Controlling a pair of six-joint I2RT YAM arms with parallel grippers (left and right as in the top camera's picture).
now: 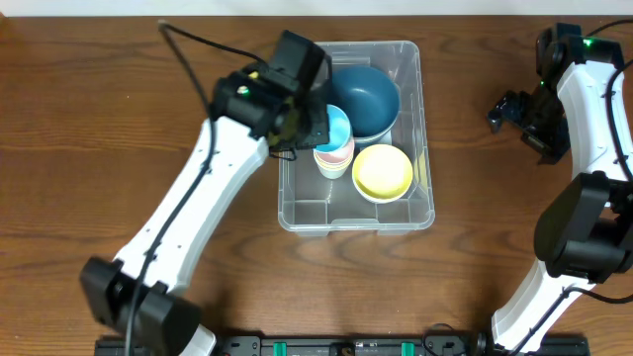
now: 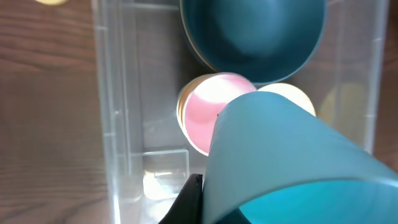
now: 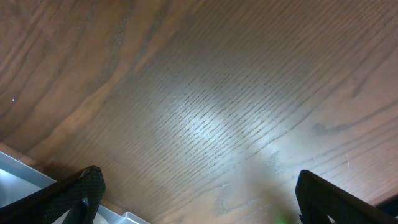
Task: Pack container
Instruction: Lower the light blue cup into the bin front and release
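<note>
You'll find the container (image 1: 417,69) in the middle of the counter (image 1: 99,99), standing open. Inside it, the dark blue bowl (image 1: 368,97) fills the far end. The yellow bowl (image 1: 383,171) sits in the near half, against the container's right wall.

Your left tool (image 1: 318,124) hangs over the container's left wall and pinches the light blue cup (image 1: 338,126). In the left wrist view that cup (image 2: 286,162) is tilted and fills the foreground, with one dark finger (image 2: 191,200) against its lower edge; the other finger is hidden. Directly under it, inside the container, you can see the pink cup (image 2: 202,115). A cream cup (image 2: 289,98) is nested under the pink one, and both are close to the dark blue bowl (image 2: 255,31).

Your right tool (image 1: 509,111) is well apart from the container, off its right side. Its wrist view shows the right tool (image 3: 198,177) spread wide with only bare wood between the fingers (image 3: 84,190).
</note>
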